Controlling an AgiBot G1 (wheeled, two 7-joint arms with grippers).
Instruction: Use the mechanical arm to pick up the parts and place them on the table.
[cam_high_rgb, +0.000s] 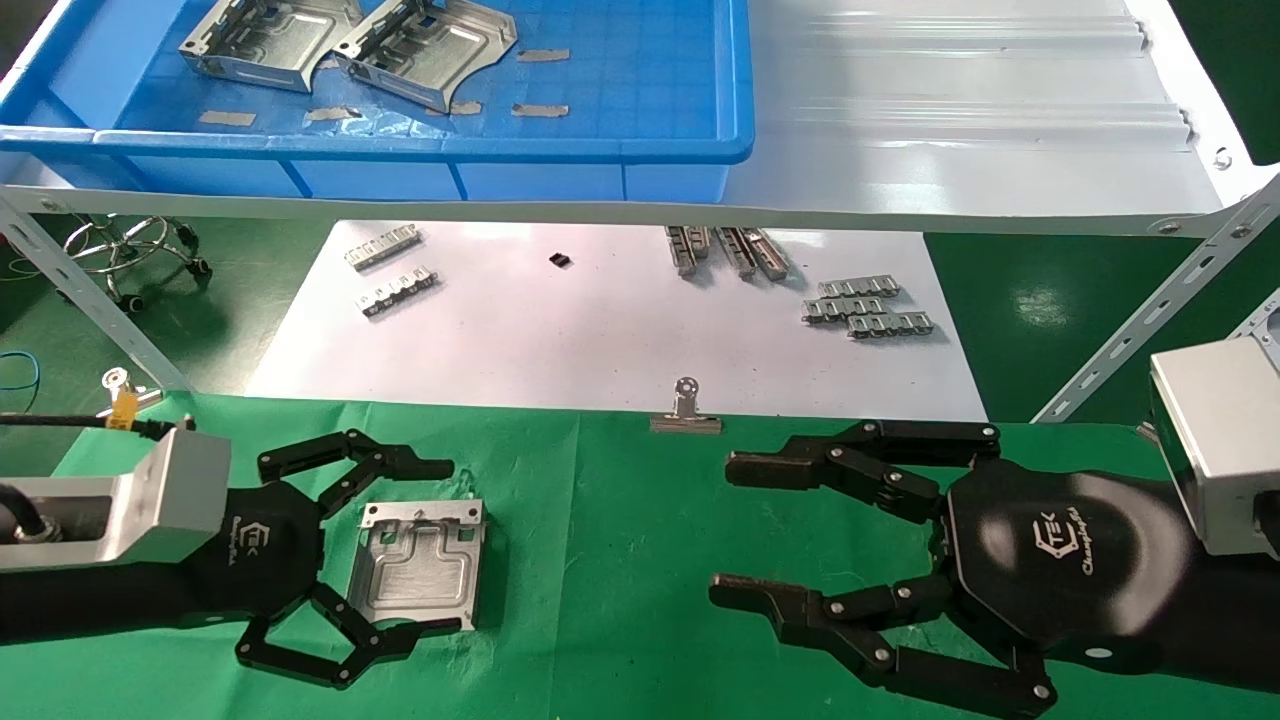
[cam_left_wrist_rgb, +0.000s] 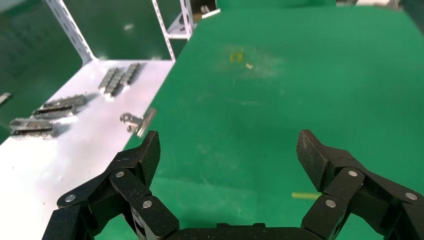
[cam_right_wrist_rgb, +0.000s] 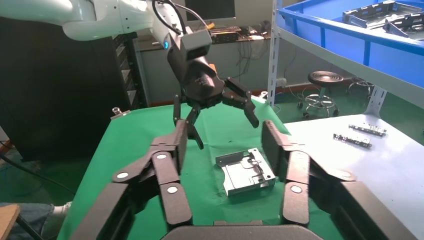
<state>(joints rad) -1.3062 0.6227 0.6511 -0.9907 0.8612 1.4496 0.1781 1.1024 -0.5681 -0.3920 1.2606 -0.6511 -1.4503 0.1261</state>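
Fingers spread wide on the left gripper (cam_high_rgb: 425, 545), hovering above the green table (cam_high_rgb: 600, 560) with nothing in its grasp. One metal plate (cam_high_rgb: 420, 560) lies flat on the cloth below those open fingers, folded edge on the far side. Over on the other side, well apart from the plate, the right gripper (cam_high_rgb: 735, 530) hangs above the cloth, its fingers only partly open, holding nothing. Beyond both grippers, two more plates (cam_high_rgb: 345, 45) sit in the blue bin (cam_high_rgb: 640, 150) on the shelf.
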